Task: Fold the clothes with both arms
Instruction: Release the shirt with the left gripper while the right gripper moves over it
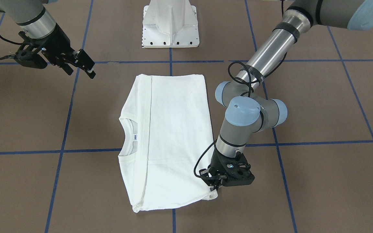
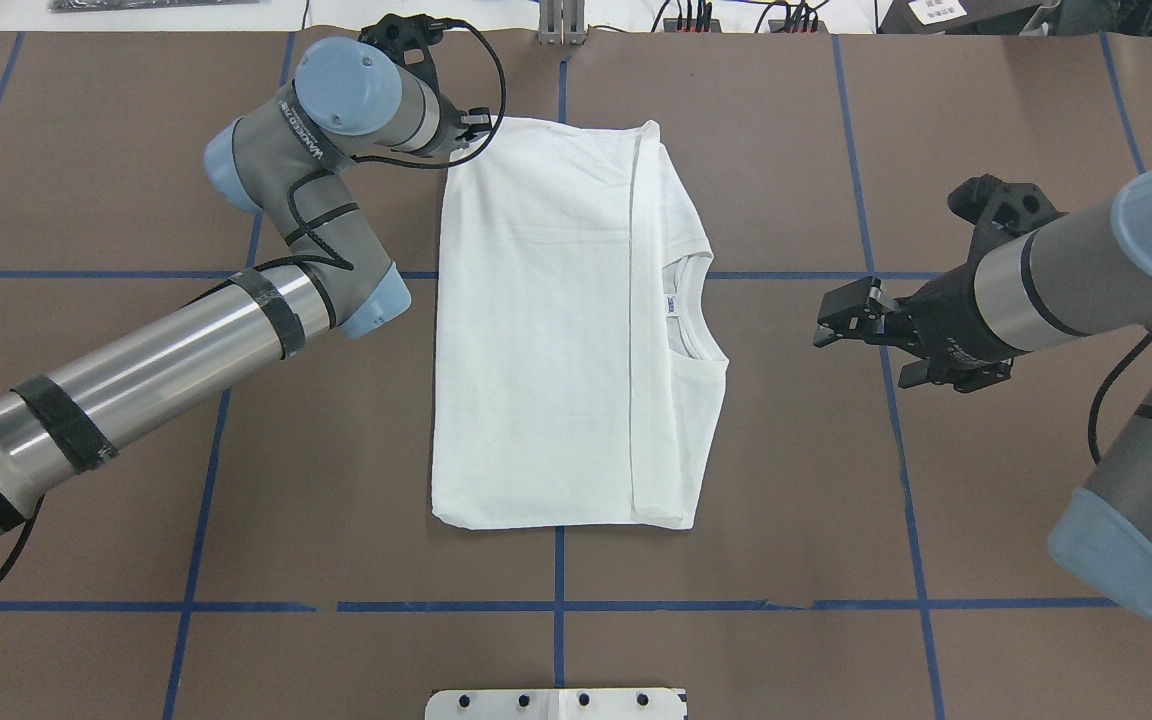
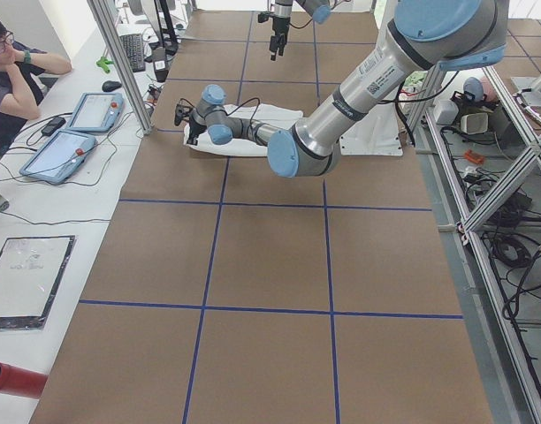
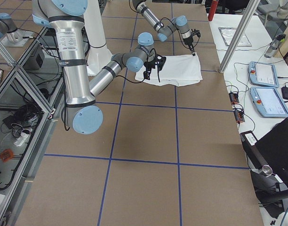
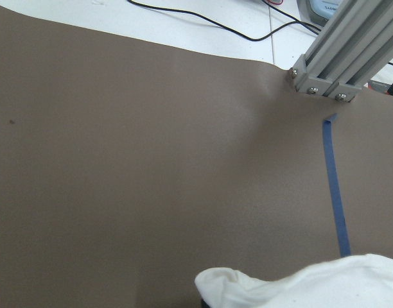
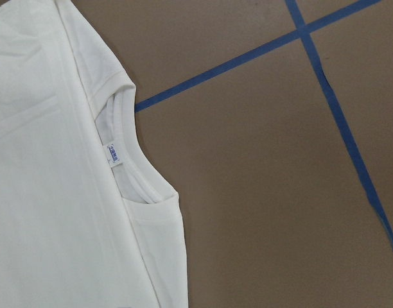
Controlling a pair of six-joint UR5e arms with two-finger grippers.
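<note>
Dial set on the overhead view, centre on the garment, 12 pointing away from the robot.

- T-shirt (image 2: pixel 536 330) lies flat mid-table (image 2: pixel 136 480) as a tall rectangle, sleeves tucked out of sight. A long fold edge runs 6 to 12 just right of centre. Near hem at 6 is square and nothing holds it.
- Collar (image 2: pixel 698 310) with its small label (image 2: pixel 671 305) opens toward 3. No printed text shows beyond the label, so that side is likely face down or folded inward.
- Likely reason for the layout: the lengthwise folds look done, leaving a crosswise fold that needs the corners lifted.
- Right gripper (image 2: pixel 831 320) hovers at 3, well apart from the collar and above the brown mat. Fingers spread wide, holding nothing and touching nothing. Its wrist camera looks down on the collar and bare mat. It is moving, clear of the cloth, waiting for its own grasp.
- Left gripper (image 1: pixel 215 187) is at the far corner, about 11, pointed down onto the cloth. The fingers are mostly hidden by its own body.
- Left wrist view shows white fabric (image 5: pixel 299 285) bunched up close at the bottom edge. I read this as jaws pressed together on that corner, though the pinch itself is not plainly visible.
- Risk: one corner lifted alone could drag the stacked layers askew.
</note>
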